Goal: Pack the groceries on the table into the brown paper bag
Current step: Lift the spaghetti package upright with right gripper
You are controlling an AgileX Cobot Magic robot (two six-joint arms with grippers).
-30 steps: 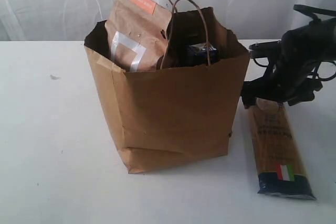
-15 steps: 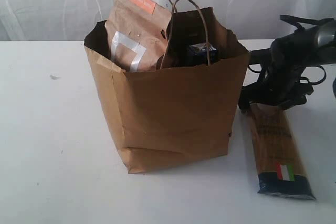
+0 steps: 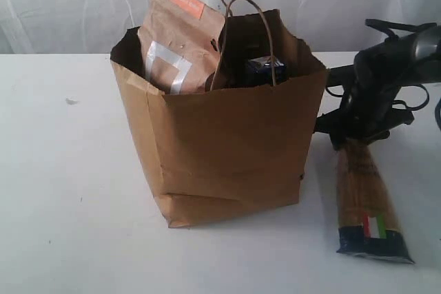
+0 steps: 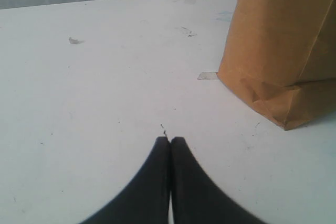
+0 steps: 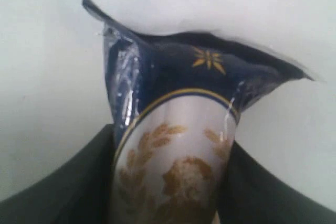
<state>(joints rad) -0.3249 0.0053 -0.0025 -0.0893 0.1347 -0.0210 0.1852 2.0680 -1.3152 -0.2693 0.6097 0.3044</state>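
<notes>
One white bench [image 3: 62, 204] carried everything, bare apart from a few small marks. The brown paper bag [image 3: 227, 156] stood upright near the middle of it, mouth open, with one twisted cord handle [image 3: 267, 32] arching above the rim. To the right of the bag, just beside it but apart from it, the spaghetti pack [image 3: 365, 191] lay lengthwise. Its dark end with the small flag rested on the bench nearest the camera. Its far end was pinched narrower than the rest.

Inside the bag, the brown pouch with orange label [image 3: 180, 39] leaned at the left, its top well above the rim. A dark shiny item [image 3: 264, 70] sat lower, behind the handle; what it was could not be told.

The right pincer [image 3: 355, 139] was at the pack's far end. In the right wrist view its dark fingers [image 5: 79, 187] pressed against both sides of the wrapper, clamped on the pack. The left pincer [image 4: 170, 142] had its two tips together with nothing between them. It was held back from the bag, out of the exterior view.
</notes>
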